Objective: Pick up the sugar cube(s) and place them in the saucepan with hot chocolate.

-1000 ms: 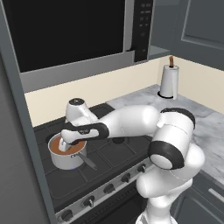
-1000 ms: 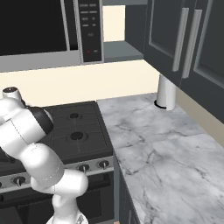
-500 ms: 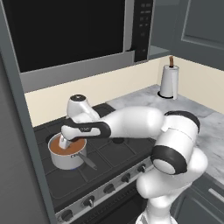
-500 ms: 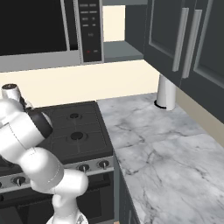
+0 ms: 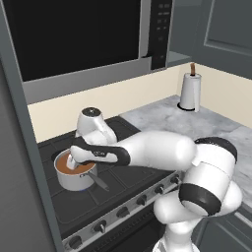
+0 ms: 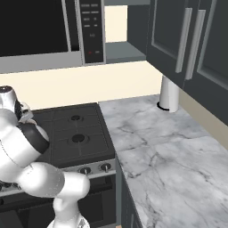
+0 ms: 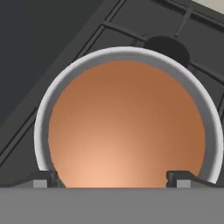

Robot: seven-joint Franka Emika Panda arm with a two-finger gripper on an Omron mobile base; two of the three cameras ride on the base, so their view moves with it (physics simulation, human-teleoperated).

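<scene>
One saucepan (image 7: 41, 127) (brown-filled), hand (image 7: 111, 177) apparently spread above

Hand (image 7: 109, 177) downward (fingers wide apart)

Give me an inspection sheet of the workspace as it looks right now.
Surface: black gas stove with burner grates; grey marble counter beside it.
Job's things: steel saucepan on the front left burner, brown liquid inside, grey handle pointing toward the stove's front; no sugar cube seen.
Clutter: white paper towel roll upright at the back of the counter.
End effector: directly over the saucepan, fingers spread wide, nothing between them.
Cables: nothing seen.
Surroundings: microwave above the stove, dark cabinets over the counter, cream wall behind.
</scene>
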